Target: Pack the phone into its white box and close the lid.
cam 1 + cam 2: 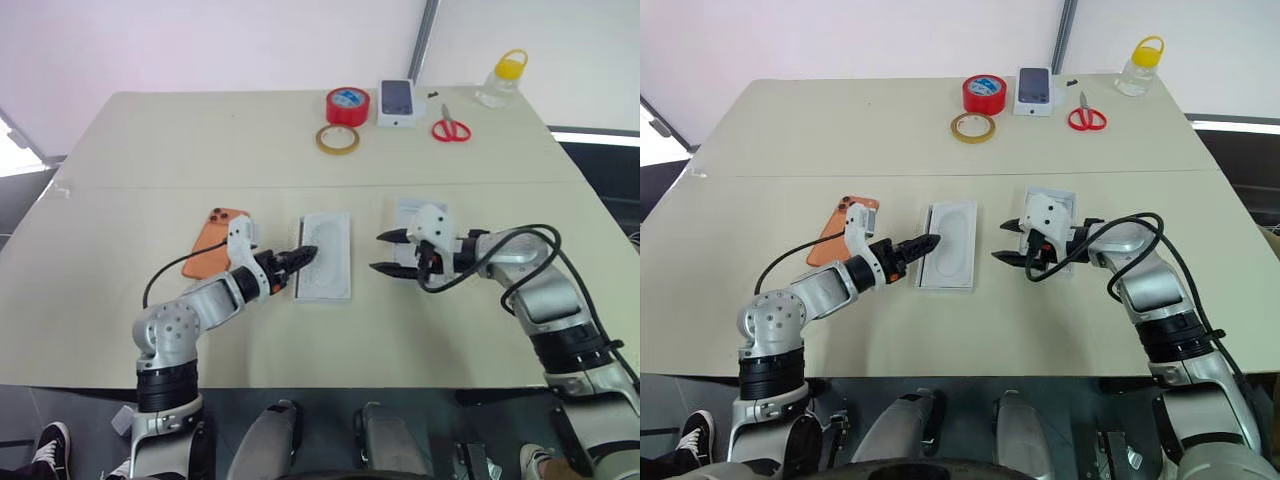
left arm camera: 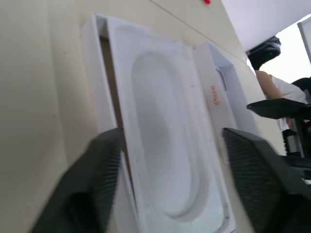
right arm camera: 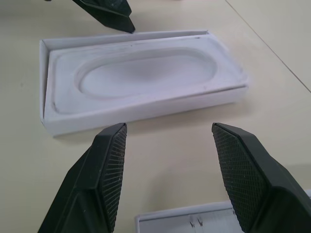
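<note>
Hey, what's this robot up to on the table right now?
It's packing a phone into a white box. The orange phone lies untouched on the table's left side. The box sits in the middle with a white card with an oval hollow resting in it, slightly askew. The left gripper is at the box's edge, jaws open and empty. The right gripper, open too, hovers over the lid beside it.

Left gripper point(image 1: 308, 254) extends forward and inward from a bent arm, jaws spread wide and empty. Right gripper point(image 1: 384, 252) points inward toward the left one, jaws parted and empty; its forearm lies across, cable looping over the wrist.
</note>
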Motion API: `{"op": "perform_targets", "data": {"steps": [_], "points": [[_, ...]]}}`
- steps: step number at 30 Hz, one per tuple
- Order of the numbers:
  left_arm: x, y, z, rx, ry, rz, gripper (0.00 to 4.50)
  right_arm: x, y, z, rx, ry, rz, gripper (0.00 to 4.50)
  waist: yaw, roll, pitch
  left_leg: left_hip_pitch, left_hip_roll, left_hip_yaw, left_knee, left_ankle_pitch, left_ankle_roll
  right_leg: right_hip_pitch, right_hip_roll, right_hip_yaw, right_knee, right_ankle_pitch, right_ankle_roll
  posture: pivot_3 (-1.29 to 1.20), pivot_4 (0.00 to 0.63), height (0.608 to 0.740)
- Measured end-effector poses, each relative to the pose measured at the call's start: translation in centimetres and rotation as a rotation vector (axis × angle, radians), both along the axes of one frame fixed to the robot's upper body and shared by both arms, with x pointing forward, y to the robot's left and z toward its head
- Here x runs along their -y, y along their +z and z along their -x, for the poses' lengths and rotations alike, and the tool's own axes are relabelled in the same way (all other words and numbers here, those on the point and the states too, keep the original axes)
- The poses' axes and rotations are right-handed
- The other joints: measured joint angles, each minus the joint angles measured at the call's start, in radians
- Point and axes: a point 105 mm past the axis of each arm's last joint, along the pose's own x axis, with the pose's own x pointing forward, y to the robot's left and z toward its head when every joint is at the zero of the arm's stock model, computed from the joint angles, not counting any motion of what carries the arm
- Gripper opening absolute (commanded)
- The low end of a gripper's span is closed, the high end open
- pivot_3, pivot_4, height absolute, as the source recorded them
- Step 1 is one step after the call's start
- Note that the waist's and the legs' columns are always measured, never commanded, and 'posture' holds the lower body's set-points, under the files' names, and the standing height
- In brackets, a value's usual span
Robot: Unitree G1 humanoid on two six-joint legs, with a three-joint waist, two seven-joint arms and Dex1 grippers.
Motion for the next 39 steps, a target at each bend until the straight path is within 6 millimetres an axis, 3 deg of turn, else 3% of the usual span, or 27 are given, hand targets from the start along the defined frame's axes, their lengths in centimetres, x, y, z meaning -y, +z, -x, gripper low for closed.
{"op": "perform_targets", "data": {"steps": [3, 4, 6, 10, 13, 18, 23, 27, 39], "points": [[0.0, 0.0, 0.1, 0.006, -0.005, -0.021, 4.45, -0.3, 0.5, -0.7, 0.018, -0.018, -0.012, 2.93, -0.002, 0.000, 0.000, 0.000, 0.000, 0.000, 0.000, 0.000, 0.000, -0.001, 0.000, 0.000, 0.000, 0.000, 0.000, 0.00, 0.150, 0.740], [-0.1, 0.2, 0.2, 0.018, -0.006, -0.026, 4.48, -0.7, 0.8, -0.9, 0.026, -0.015, -0.028, 2.67, -0.003, 0.000, 0.000, 0.000, 0.000, 0.000, 0.000, 0.000, 0.000, -0.001, 0.000, 0.000, 0.000, 0.000, 0.000, 0.00, 0.150, 0.740], [-0.2, 0.8, 0.3, 0.050, -0.010, -0.039, 4.50, -2.1, 1.3, -1.1, 0.043, 0.004, -0.072, 2.02, -0.004, 0.000, 0.000, 0.000, 0.000, 0.000, 0.000, 0.000, 0.000, -0.001, 0.001, 0.000, 0.000, 0.000, 0.000, 0.00, 0.150, 0.740], [-0.6, 2.8, 0.7, 0.153, -0.021, -0.041, 4.50, -4.7, 1.7, -1.7, 0.056, 0.024, -0.122, 0.06, 0.000, 0.000, 0.000, 0.000, 0.000, 0.000, 0.000, 0.000, -0.001, -0.001, 0.000, 0.000, 0.000, 0.000, 0.000, 0.00, 0.150, 0.740], [-2.3, 4.0, 0.9, 0.276, 0.006, -0.105, 4.50, -6.3, 1.0, -2.0, 0.070, 0.032, -0.087, 0.06, -0.004, 0.000, 0.000, 0.000, 0.000, 0.000, -0.001, 0.000, -0.001, -0.001, 0.000, 0.001, 0.000, 0.000, 0.000, 0.00, 0.150, 0.740], [-6.2, 2.9, 1.7, 0.416, 0.037, -0.298, 4.50, -6.7, -0.6, -3.6, 0.080, -0.050, -0.003, 0.06, -0.002, 0.001, 0.000, 0.000, 0.000, 0.001, -0.003, 0.001, -0.002, -0.003, 0.000, 0.001, 0.000, 0.001, -0.002, 0.00, 0.150, 0.740], [-9.6, 2.0, 1.4, 0.493, 0.071, -0.443, 4.50, -8.7, -1.2, -3.9, 0.133, -0.017, 0.093, 0.06, -0.001, 0.001, 0.000, 0.000, 0.000, 0.000, -0.005, 0.001, -0.002, -0.003, 0.000, 0.001, -0.001, 0.000, -0.002, 0.00, 0.150, 0.740], [-9.6, 2.1, 1.3, 0.518, 0.085, -0.435, 4.50, -9.6, -3.3, -3.4, 0.143, 0.039, 0.208, 0.06, 0.000, 0.001, 0.000, 0.000, 0.000, 0.000, -0.005, 0.001, -0.002, -0.004, 0.000, 0.001, -0.001, 0.001, -0.001, 0.00, 0.150, 0.740], [-8.9, 2.6, 1.4, 0.553, 0.093, -0.429, 4.50, -11.7, -3.4, -2.2, 0.125, 0.123, 0.178, 0.06, -0.005, 0.000, 0.000, 0.000, 0.001, 0.000, -0.006, 0.001, -0.002, -0.004, 0.001, 0.001, 0.000, 0.001, -0.002, 0.00, 0.150, 0.740]]}}
